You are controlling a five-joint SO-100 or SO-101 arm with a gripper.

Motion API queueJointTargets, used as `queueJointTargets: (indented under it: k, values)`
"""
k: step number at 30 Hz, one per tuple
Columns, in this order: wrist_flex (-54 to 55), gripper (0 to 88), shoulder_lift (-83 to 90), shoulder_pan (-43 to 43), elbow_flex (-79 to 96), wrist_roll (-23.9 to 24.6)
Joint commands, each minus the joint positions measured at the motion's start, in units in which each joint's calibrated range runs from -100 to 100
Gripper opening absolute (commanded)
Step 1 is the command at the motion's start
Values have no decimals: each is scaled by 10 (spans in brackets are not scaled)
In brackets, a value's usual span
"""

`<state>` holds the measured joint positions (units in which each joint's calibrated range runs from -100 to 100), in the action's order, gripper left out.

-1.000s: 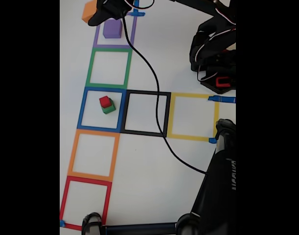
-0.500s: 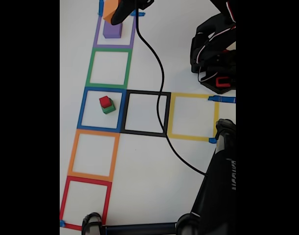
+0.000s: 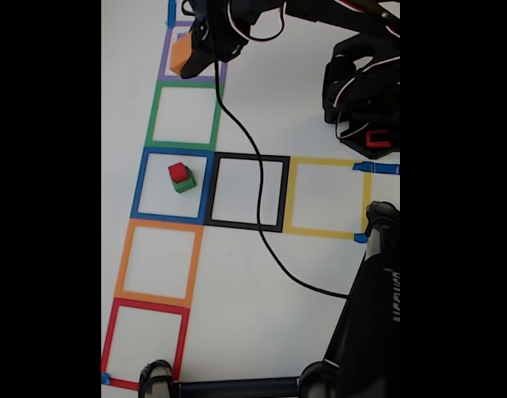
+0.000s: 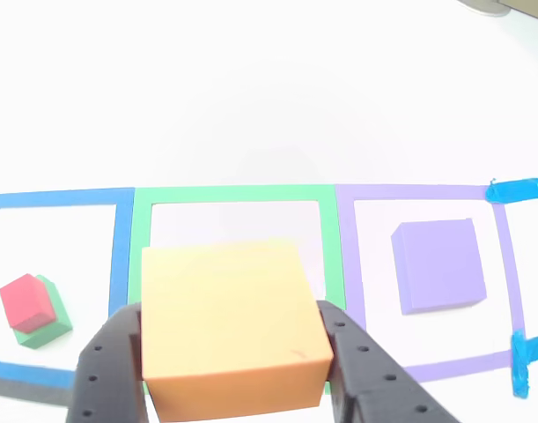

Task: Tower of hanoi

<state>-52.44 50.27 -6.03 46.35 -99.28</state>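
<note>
So far, only part of the stack looks built: in the fixed view a small red cube sits on a green cube inside the blue square, toward its upper middle, and the other view shows the same pair at about eight o'clock. The gripper is clenched on the orange cube, its two black fingers pressed against the cube's left and right faces, with the cube lifted off the table. In the fixed view the orange cube hangs at about eleven o'clock, over the purple square near the top of the column. The purple cube lies flat inside its purple square, at about three o'clock in the other view, apart from the carried cube. The green square between blue and purple shows no cube resting in it, and the orange square, red square, black square and yellow square hold none either. My judgement is that the task is somewhere in the middle: the orange cube has yet to be set down, and the purple cube and the red-on-green pair are not yet gathered into one tower.
</note>
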Motion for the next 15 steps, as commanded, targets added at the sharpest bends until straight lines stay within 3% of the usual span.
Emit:
queueJointTargets:
  k: [1,15]
  values:
    - [289,98,-17,-5,178,-7]
    - [847,96,-335,21,350,-7]
